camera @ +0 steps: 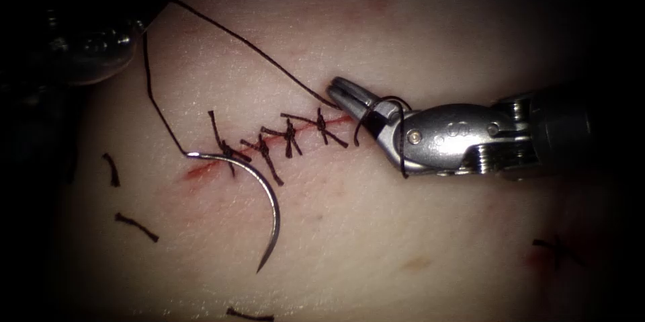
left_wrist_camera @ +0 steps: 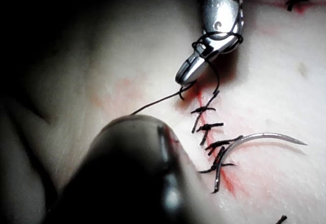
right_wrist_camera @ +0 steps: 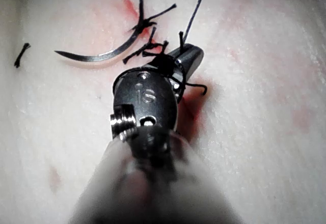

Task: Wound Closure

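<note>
1. My right hand (right_wrist_camera: 186, 58) sits over the stitched cut (right_wrist_camera: 153, 46), thread (right_wrist_camera: 196, 10) running from its tip and looped round its body.
2. The needle (right_wrist_camera: 99, 56) lies free on the tissue (right_wrist_camera: 265, 107) beside the stitches.
3. Red fluid (right_wrist_camera: 191, 109) stains the tissue by my hand.
4. A cut thread end (right_wrist_camera: 21, 54) lies apart.

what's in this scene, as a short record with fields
left pincer: at the upper left, thread runs out from its tip; jaws hidden
right pincer: at the right end of the cut, not shut on the thread, thread looped around it
needle: free on the tissue below the left end of the cut, held by neither tool, not in the tissue
thread: from the needle's tail up to the left pincer, then across to the right pincer
cut: several knotted stitches across it
tissue: red fluid along the cut
cut ends: scattered left of the needle
</note>
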### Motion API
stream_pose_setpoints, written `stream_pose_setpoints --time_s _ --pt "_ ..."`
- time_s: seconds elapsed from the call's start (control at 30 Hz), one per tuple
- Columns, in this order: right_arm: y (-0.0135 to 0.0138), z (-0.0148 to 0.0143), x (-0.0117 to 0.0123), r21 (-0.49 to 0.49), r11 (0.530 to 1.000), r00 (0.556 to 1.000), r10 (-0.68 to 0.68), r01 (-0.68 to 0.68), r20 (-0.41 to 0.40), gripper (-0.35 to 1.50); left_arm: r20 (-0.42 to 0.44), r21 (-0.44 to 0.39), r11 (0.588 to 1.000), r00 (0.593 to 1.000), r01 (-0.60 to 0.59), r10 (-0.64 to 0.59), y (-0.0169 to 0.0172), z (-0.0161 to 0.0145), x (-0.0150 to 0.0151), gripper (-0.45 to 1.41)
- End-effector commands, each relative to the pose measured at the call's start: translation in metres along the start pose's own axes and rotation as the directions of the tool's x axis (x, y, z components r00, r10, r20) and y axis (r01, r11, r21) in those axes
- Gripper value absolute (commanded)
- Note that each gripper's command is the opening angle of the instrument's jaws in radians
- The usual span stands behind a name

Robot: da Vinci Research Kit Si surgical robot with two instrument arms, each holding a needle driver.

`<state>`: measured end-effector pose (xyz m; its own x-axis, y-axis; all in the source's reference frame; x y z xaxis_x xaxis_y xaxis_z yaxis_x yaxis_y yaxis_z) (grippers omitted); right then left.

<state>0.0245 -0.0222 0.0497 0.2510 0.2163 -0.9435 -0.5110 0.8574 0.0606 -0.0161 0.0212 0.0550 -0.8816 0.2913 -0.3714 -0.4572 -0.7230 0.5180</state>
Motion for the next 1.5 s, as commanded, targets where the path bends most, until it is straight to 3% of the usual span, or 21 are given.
stream_pose_setpoints --time_s 0.03,0.2,0.4,0.47,0.6,0.7,0.83,1.03,1.1,1.27,1.33,1.4,1.43,1.5 --pt "-0.0012 0.0001 -0.0008 0.001 1.000 1.000 -0.003 0.003 -0.002 -0.35 0.003 0.007 1.000 1.000 0.025 -0.025 0.0003 0.0008 0.0000 -0.45" --pt "-0.0020 -0.0001 -0.0013 0.001 1.000 1.000 -0.012 0.012 -0.006 -0.35 -0.031 0.050 0.982 0.983 0.184 -0.183 -0.0012 0.0016 -0.0016 -0.45" --pt "-0.0020 -0.0009 -0.0017 0.006 1.000 1.000 -0.016 0.016 -0.010 -0.35 -0.076 0.134 0.950 0.959 0.282 -0.274 -0.0037 0.0029 -0.0039 -0.45" --pt "-0.0020 -0.0012 -0.0019 0.009 1.000 1.000 -0.018 0.018 -0.012 -0.35 -0.086 0.143 0.924 0.934 0.355 -0.346 -0.0041 0.0033 -0.0049 -0.45" --pt "-0.0022 -0.0018 -0.0025 0.007 1.000 1.000 -0.024 0.024 -0.010 -0.35 -0.159 0.191 0.728 0.752 0.659 -0.639 -0.0055 0.0039 -0.0075 -0.45" --pt "-0.0024 -0.0022 -0.0030 0.006 1.000 0.999 -0.030 0.030 -0.011 -0.35 -0.178 0.232 0.636 0.675 0.736 -0.716 -0.0063 0.0045 -0.0087 -0.45" --pt "-0.0028 -0.0027 -0.0037 0.005 0.999 0.999 -0.038 0.038 -0.012 -0.35 -0.196 0.184 0.559 0.587 0.809 -0.785 -0.0071 0.0052 -0.0098 -0.45" --pt "-0.0031 -0.0035 -0.0043 0.006 0.999 0.999 -0.046 0.046 -0.015 -0.35 -0.204 0.006 0.402 0.394 0.916 -0.896 -0.0089 0.0063 -0.0125 -0.45" --pt "-0.0031 -0.0037 -0.0044 0.005 0.999 0.999 -0.047 0.047 -0.014 -0.35 -0.212 -0.014 0.391 0.379 0.920 -0.901 -0.0096 0.0067 -0.0135 -0.45" --pt "-0.0032 -0.0040 -0.0046 0.007 0.998 0.998 -0.056 0.056 -0.016 -0.35 -0.248 -0.034 0.304 0.287 0.952 -0.925 -0.0109 0.0078 -0.0152 -0.45" --pt "-0.0031 -0.0042 -0.0047 0.008 0.998 0.998 -0.056 0.056 -0.016 -0.35 -0.259 -0.117 0.221 0.185 0.968 -0.948 -0.0116 0.0088 -0.0156 -0.45" --pt "-0.0031 -0.0044 -0.0047 0.007 0.998 0.998 -0.056 0.056 -0.014 -0.35 -0.263 -0.175 0.173 0.124 0.969 -0.957 -0.0119 0.0094 -0.0159 -0.45" --pt "-0.0030 -0.0045 -0.0047 0.006 0.998 0.998 -0.056 0.056 -0.012 -0.35 -0.257 -0.223 0.112 0.052 0.968 -0.965 -0.0121 0.0098 -0.0161 -0.45" --pt "-0.0029 -0.0047 -0.0048 0.006 0.998 0.998 -0.056 0.056 -0.011 -0.35 -0.242 -0.293 0.043 -0.030 0.955 -0.970 -0.0125 0.0103 -0.0165 -0.45"
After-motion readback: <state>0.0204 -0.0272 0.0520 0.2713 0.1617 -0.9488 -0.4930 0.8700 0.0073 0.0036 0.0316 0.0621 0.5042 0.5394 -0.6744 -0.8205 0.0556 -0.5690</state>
